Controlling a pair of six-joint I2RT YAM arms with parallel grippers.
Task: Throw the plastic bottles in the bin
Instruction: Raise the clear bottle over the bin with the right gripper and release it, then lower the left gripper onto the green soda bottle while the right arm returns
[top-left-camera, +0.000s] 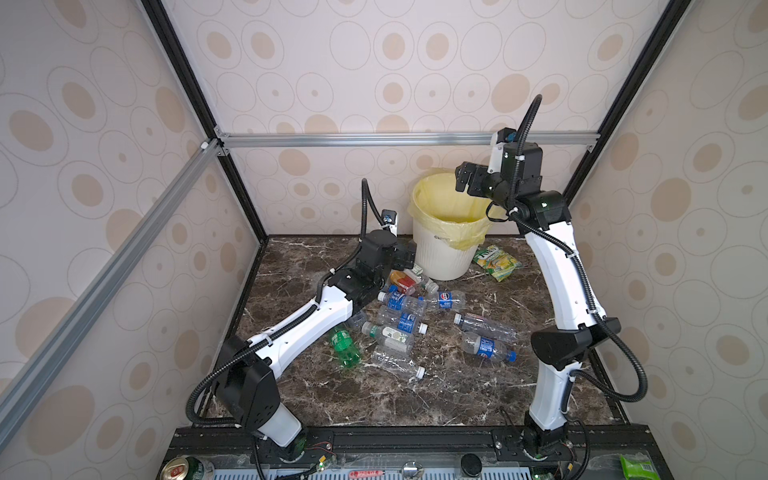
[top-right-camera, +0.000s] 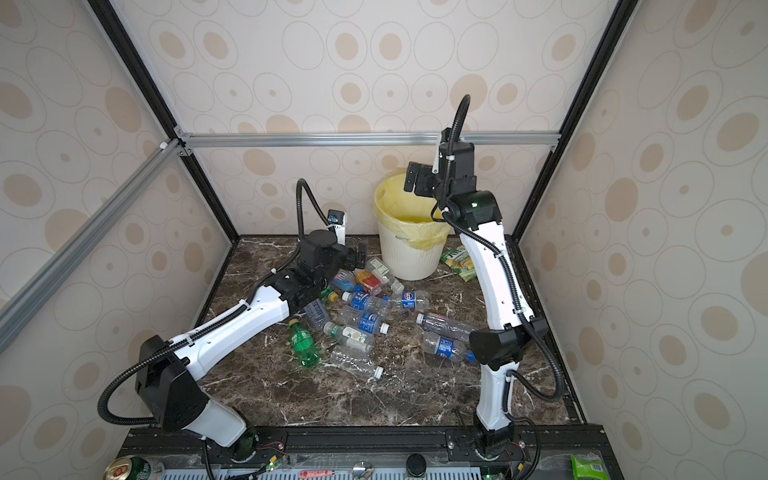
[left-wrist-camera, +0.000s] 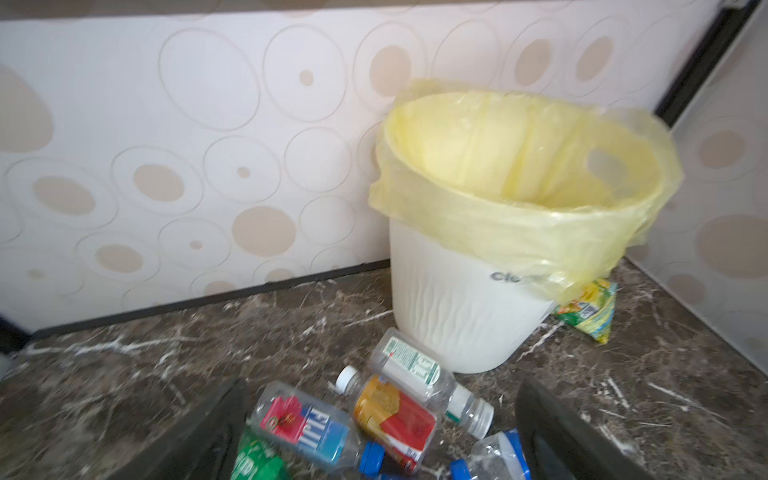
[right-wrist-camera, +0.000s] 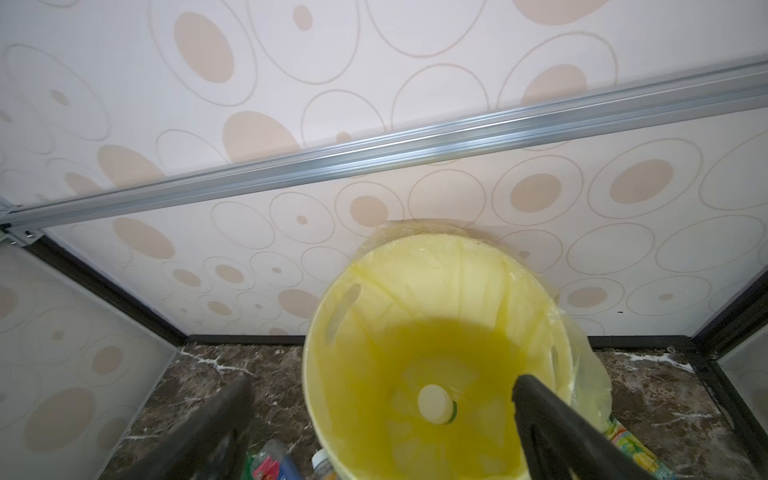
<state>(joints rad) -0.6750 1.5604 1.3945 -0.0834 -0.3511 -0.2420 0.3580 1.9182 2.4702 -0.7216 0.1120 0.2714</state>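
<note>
In a top view the right gripper (top-left-camera: 460, 178) gapes empty over the round white ribbed yellow-lined bin (top-left-camera: 440, 257), with clear plastic bottles (top-left-camera: 401, 301) lying flat nearby, pointing every way. Left wrist: the left gripper (left-wrist-camera: 380, 384) is spread wide over them. Right wrist: one small pale round thing with a green edge shows inside the bin.

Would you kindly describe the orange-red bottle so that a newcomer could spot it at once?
Find the white bin with a yellow liner by the back wall. Lying at its base is the orange-red bottle. It alone has an orange and red label; the blue-labelled bottle and green-labelled bottle flank it.
</note>
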